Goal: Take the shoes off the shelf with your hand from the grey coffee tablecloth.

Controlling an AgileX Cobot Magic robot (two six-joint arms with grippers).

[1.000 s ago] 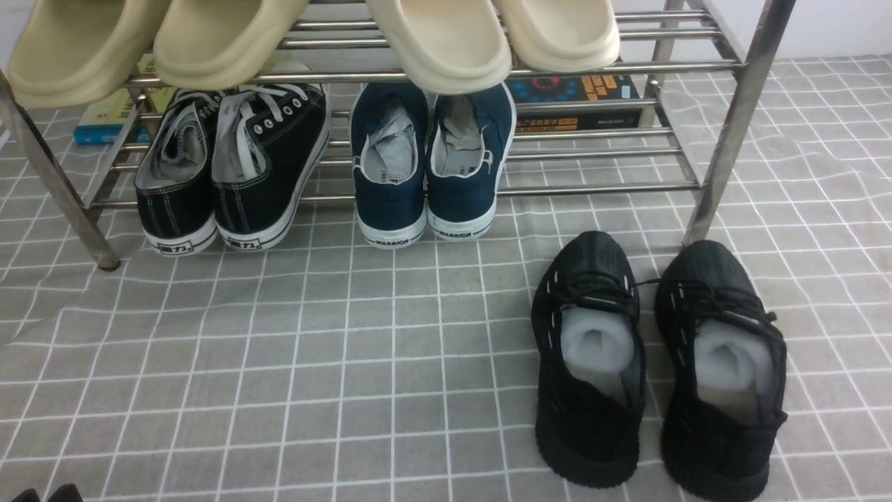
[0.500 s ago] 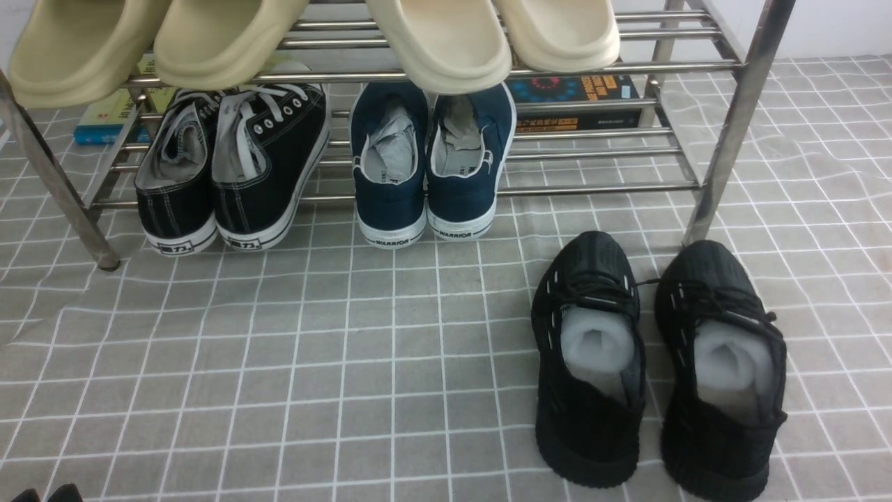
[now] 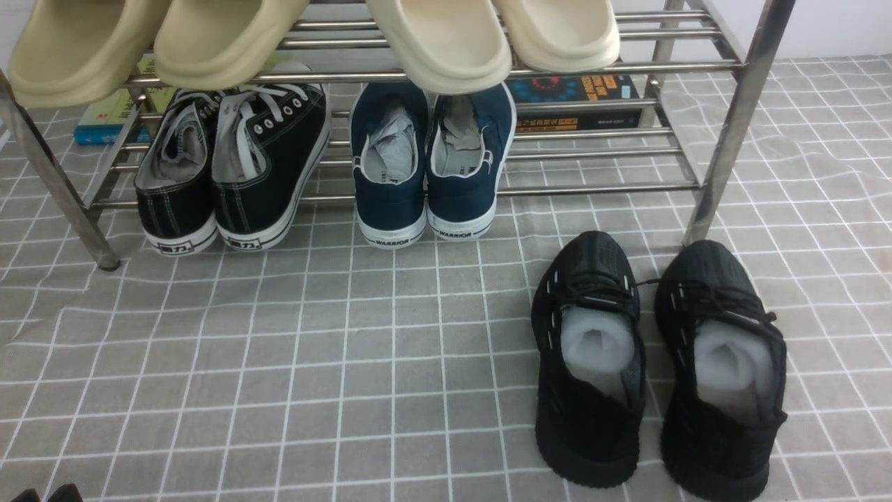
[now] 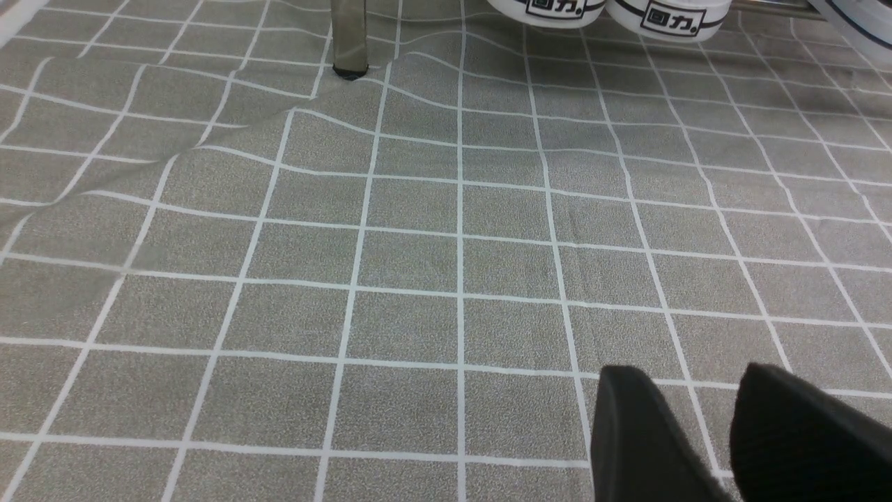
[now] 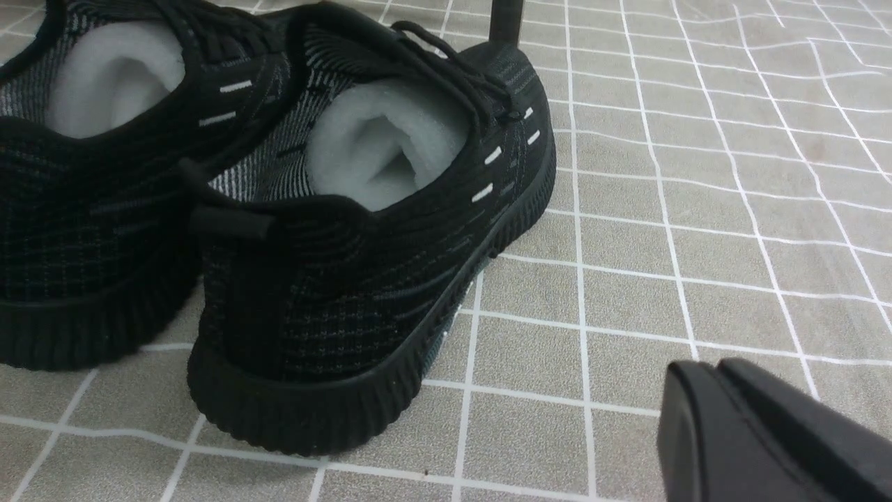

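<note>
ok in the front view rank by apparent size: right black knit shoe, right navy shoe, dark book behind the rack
1. Right black knit shoe, though it is nearest the camera.
2. Right navy shoe.
3. Dark book, partly hidden.

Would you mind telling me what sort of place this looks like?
Probably a staged home entryway: a steel shoe shelf holding sneakers and slippers, black knit shoes set out in front, all on a grey grid tablecloth.

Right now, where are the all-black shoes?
In the front view, the black shoes sit side by side on the grey checked cloth, on the robot's right, just in front of the shelf's right front leg, past the navy shoes.
</note>
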